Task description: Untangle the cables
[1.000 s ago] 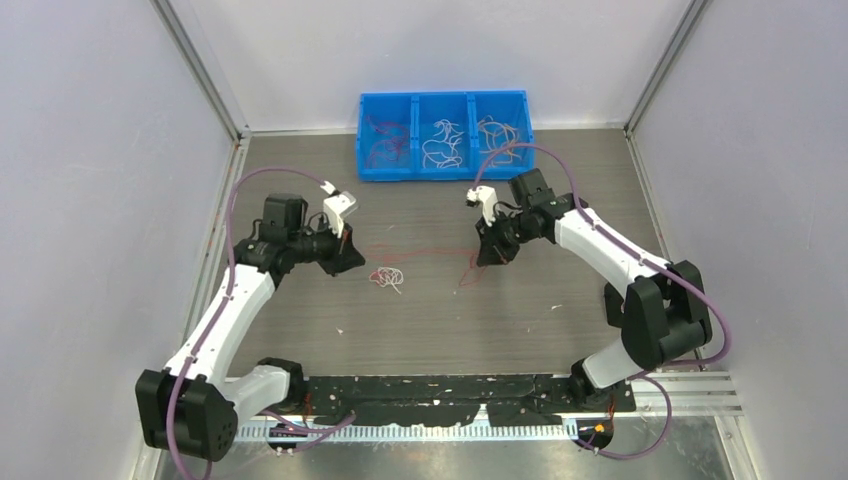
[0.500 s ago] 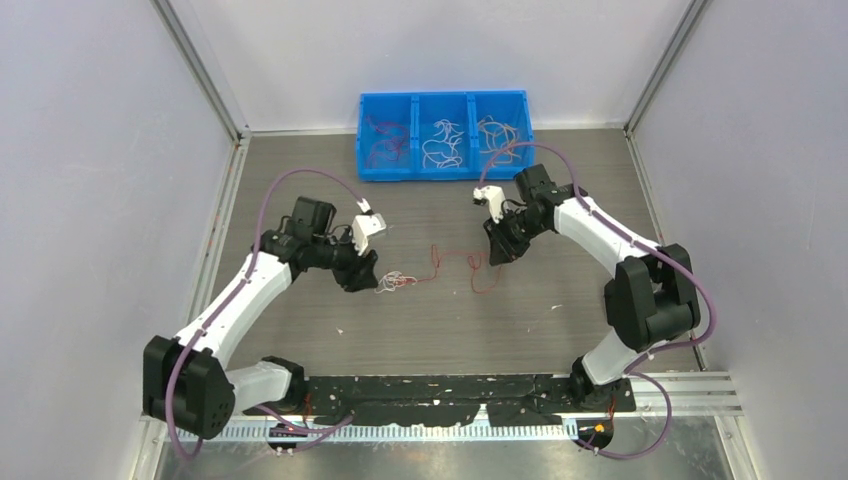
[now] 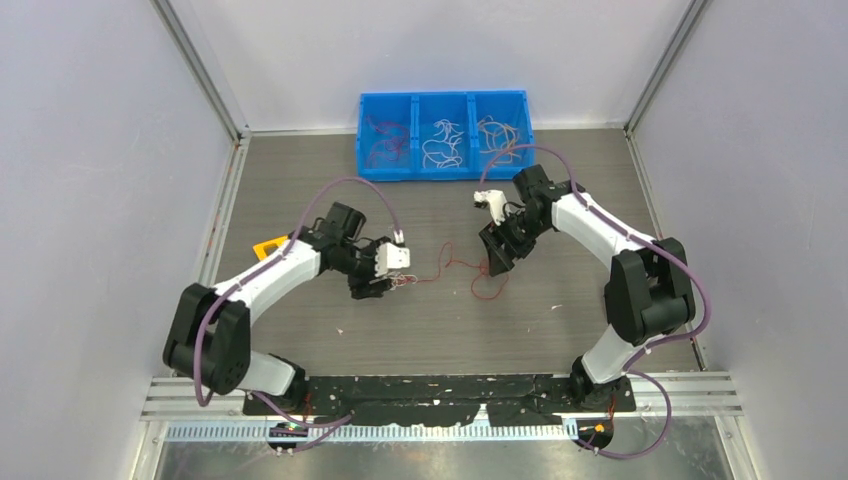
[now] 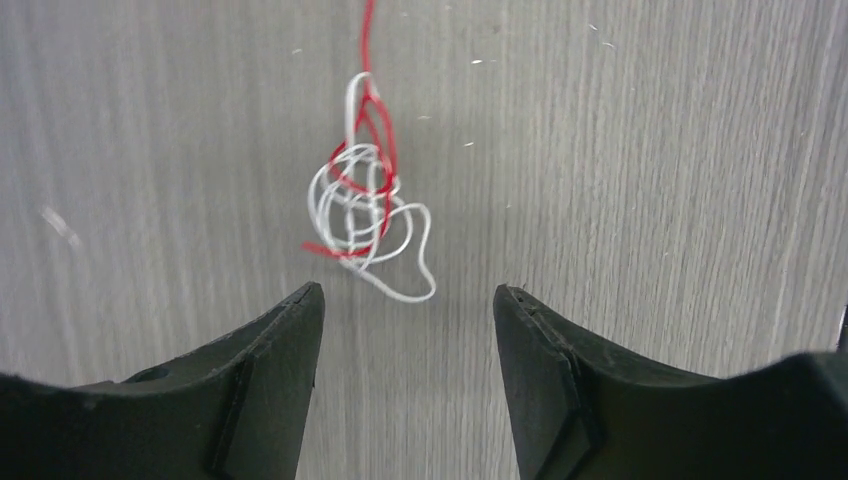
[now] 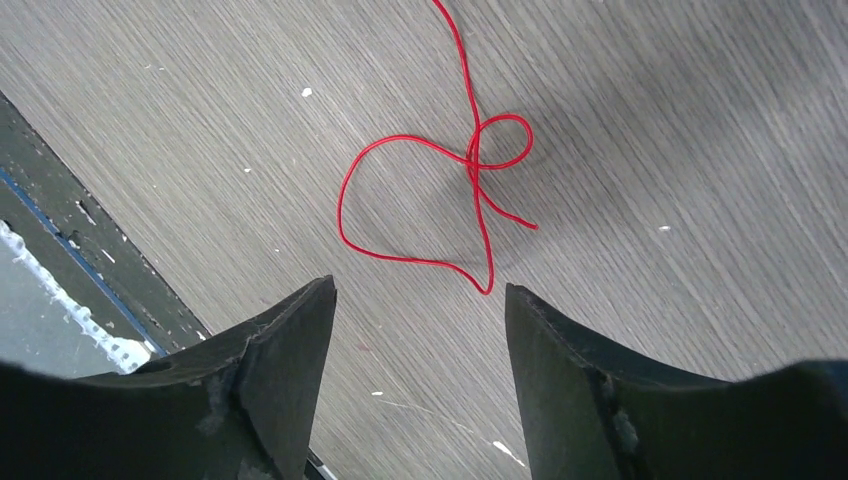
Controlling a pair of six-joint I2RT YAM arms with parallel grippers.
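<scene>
The cables lie on the table as a small white-and-red tangle (image 4: 362, 215) with one red strand running away from it. In the top view the tangle (image 3: 404, 281) sits just right of my left gripper (image 3: 378, 285). The red strand (image 3: 452, 262) stretches right to a loose loop (image 3: 487, 291) below my right gripper (image 3: 493, 262). My left gripper (image 4: 410, 290) is open, nothing between its fingers, the tangle just beyond the tips. My right gripper (image 5: 418, 285) is open too, the red loop (image 5: 472, 158) lying free ahead of it.
A blue three-compartment bin (image 3: 445, 96) stands at the back, holding red wires (image 3: 385, 142), white wires (image 3: 442, 143) and yellow-orange wires (image 3: 497, 133). A small orange-yellow object (image 3: 268, 246) lies beside the left arm. Grey walls enclose the table on three sides.
Both grippers have opened and let go of the wire ends. The left arm has moved right and down toward the tangle. The red strand now lies slack on the table.
</scene>
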